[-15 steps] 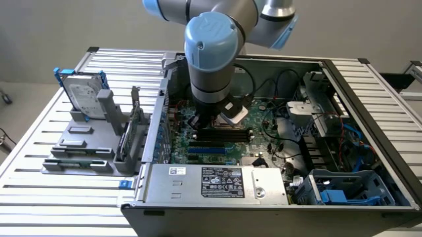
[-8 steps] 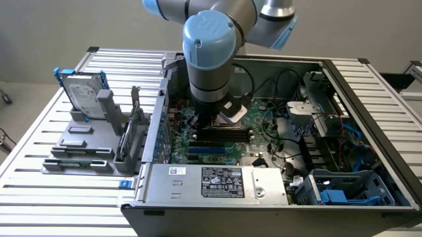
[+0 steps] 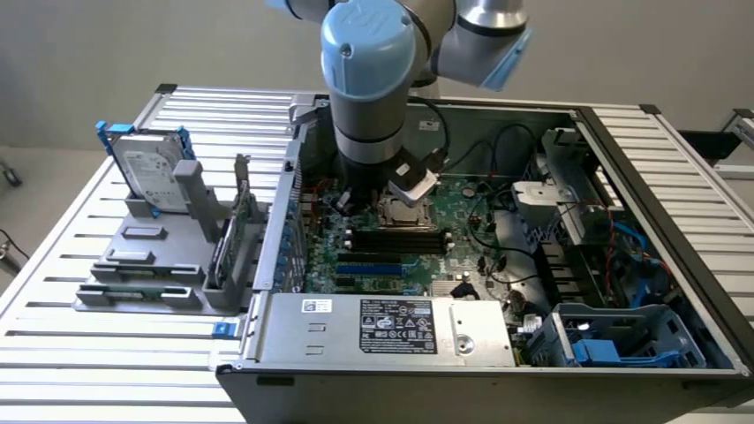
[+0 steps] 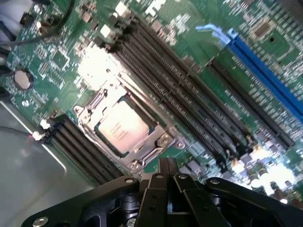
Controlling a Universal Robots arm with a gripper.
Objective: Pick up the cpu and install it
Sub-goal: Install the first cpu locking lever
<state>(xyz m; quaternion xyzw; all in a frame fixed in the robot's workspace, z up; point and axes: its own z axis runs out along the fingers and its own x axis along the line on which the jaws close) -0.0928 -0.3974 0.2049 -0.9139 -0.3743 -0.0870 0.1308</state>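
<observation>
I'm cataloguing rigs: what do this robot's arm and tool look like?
The arm has silver-grey tube sections and light blue joint caps, with a black cable running down near the wrist. The tool is black, with angular linkage plates and visible screws.

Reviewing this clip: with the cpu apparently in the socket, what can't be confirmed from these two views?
- Whether the cpu is fully seated in the socket: wrist view, glare washes out one corner of the frame.
- The cpu's printed marking: wrist view, too blurred to read.
- The socket in the exterior view: partly covered by the arm above it.
- The claw's base: wrist view, cut off by the picture edge; it holds nothing visible.
</observation>
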